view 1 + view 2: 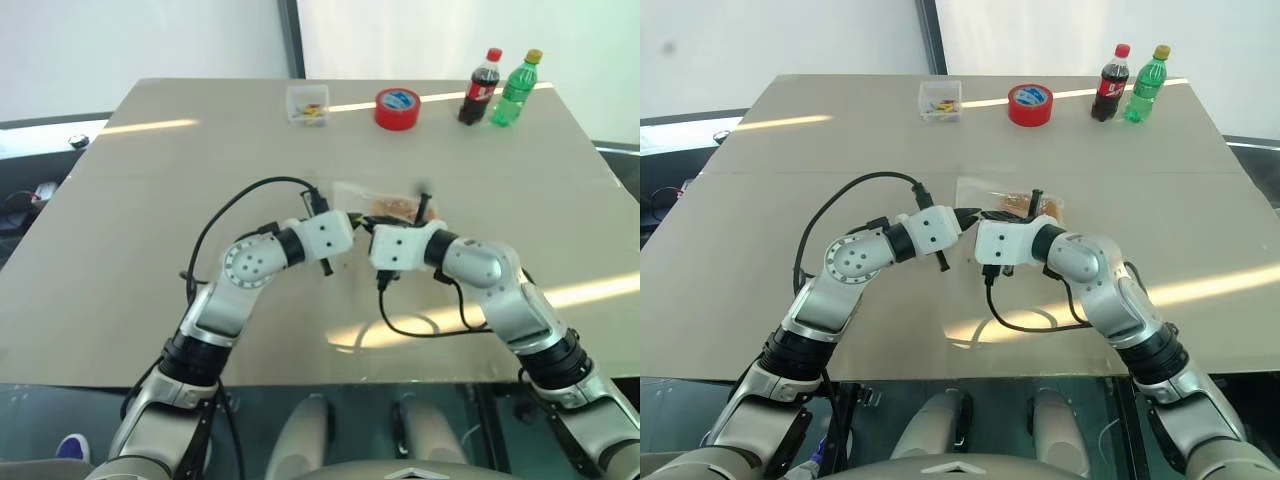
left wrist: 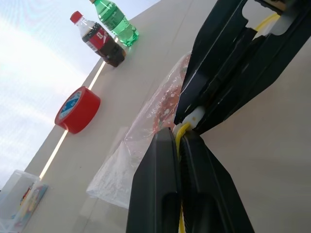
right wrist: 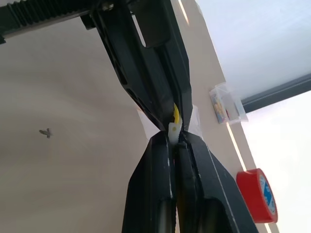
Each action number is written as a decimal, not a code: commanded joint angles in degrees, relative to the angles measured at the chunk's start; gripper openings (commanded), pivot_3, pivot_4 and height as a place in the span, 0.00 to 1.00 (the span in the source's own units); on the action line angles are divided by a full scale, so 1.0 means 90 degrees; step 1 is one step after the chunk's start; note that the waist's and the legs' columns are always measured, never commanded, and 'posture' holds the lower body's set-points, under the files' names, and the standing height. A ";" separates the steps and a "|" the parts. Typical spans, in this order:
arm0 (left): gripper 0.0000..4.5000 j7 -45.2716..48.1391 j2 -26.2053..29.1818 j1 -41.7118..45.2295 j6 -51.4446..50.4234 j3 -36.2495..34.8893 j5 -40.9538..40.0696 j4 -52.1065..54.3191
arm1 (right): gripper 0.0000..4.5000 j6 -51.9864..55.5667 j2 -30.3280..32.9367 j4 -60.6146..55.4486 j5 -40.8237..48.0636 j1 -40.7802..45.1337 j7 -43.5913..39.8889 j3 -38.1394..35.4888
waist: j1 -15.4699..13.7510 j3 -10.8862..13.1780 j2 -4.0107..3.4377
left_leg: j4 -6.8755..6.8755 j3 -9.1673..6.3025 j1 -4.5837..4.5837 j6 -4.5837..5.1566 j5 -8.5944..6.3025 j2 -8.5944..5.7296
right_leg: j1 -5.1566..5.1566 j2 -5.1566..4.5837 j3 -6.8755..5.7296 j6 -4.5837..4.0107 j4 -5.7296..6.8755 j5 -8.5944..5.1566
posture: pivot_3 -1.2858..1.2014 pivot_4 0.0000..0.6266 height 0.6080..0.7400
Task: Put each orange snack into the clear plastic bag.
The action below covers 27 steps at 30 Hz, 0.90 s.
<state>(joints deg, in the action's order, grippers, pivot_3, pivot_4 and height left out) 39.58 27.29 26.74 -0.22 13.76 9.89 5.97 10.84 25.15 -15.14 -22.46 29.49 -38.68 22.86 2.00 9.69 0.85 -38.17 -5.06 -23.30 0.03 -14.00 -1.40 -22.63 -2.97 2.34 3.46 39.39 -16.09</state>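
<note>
Near the middle of the beige table (image 1: 120, 250), the left gripper (image 2: 178, 141) is pinched tight on the yellow mouth strip of the floppy clear plastic bag (image 2: 141, 145); the right gripper (image 3: 176, 138) clamps the same strip. Orange-brown wrapped snacks (image 1: 1018, 203) lie inside the bag.

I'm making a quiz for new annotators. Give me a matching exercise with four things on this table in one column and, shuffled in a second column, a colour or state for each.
Things:
1. round tape roll
2. cola bottle's cap
3. floppy clear plastic bag
4. small rigid clear box

Descriptions:
A. yellow strip pinched by both end effectors
B. red cap on a dark drink
C. red with a blue-and-white label
D. holds small colourful items

Pairs: 1-C, 2-B, 3-A, 4-D
</note>
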 commanded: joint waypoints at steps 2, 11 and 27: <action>0.00 -0.0034 0.0009 0.0071 0.0067 -0.0072 -0.0051 0.0180 | 0.32 0.0109 -0.0032 -0.0309 0.0054 0.0015 0.0068 -0.0257 | 0.0000 0.0000 0.0000 | 0.0000 0.0000 0.0000 0.0000 0.0000 0.0000 | 0.0000 0.0000 0.0000 0.0000 0.0000 0.0000 | 0.52 0.24 1.00; 0.00 -0.0022 0.0030 0.0058 0.0037 -0.0066 -0.0035 0.0197 | 0.35 0.0214 -0.0070 -0.0405 0.0053 0.0017 0.0018 -0.0196 | 0.0000 0.0000 0.0000 | 0.0000 0.0000 0.0000 0.0000 0.0000 0.0000 | 0.0000 0.0000 0.0000 0.0000 0.0000 0.0000 | 0.52 0.24 1.00; 0.00 -0.0021 0.0037 0.0043 0.0013 -0.0071 -0.0040 0.0214 | 0.03 0.0167 -0.0089 -0.0395 0.0022 0.0015 -0.0001 -0.0126 | 0.0000 0.0000 0.0000 | 0.0001 0.0000 0.0000 0.0000 0.0000 0.0000 | 0.0000 0.0000 0.0000 0.0000 0.0000 0.0000 | 0.52 0.24 1.00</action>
<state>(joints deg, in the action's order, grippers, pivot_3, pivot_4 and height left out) 39.69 27.49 26.74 -0.42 13.77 9.92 5.99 13.14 24.44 -16.47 -22.23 29.41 -38.88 22.04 2.00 9.69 0.85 -38.16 -5.06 -23.30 0.03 -14.00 -1.40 -22.63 -2.97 2.34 3.46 39.39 -16.09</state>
